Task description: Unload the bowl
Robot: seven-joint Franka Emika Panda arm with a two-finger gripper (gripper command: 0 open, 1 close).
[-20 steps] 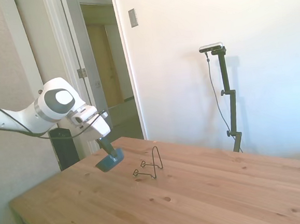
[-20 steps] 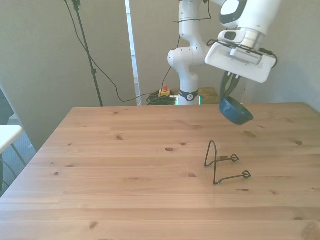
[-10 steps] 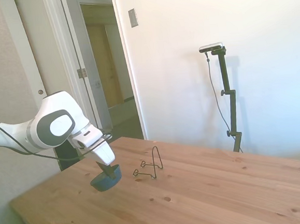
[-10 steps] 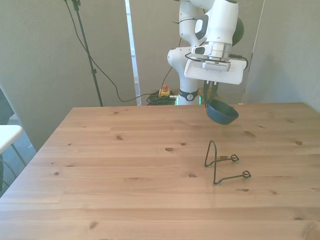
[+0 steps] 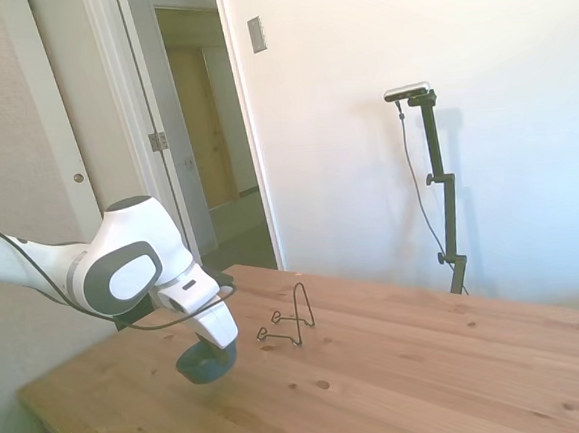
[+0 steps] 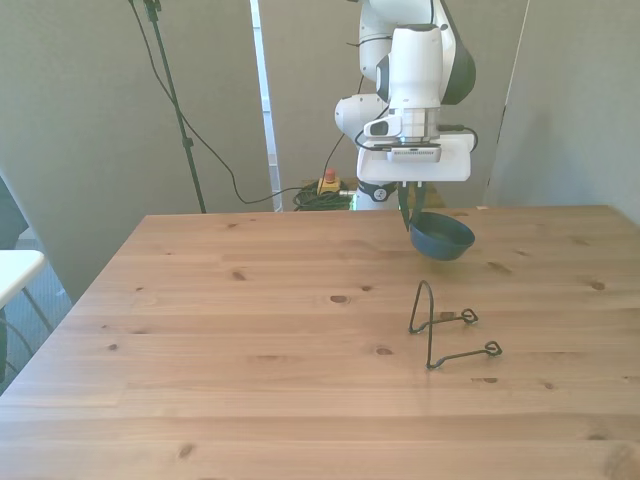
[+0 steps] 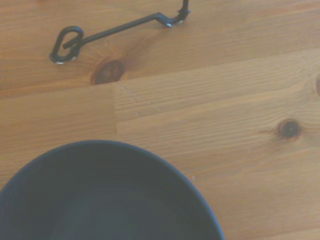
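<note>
The bowl (image 6: 441, 238) is grasped by its rim in the gripper (image 6: 406, 208), low over the bench (image 6: 250, 340) at its far side, beyond the wire rack (image 6: 445, 327). If released before touching down, it could tip or roll toward the rack.

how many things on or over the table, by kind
bowl: 1, teal-blue, held at its rim by the tool
wire rack: 1, black, standing on the table
total: 2
</note>
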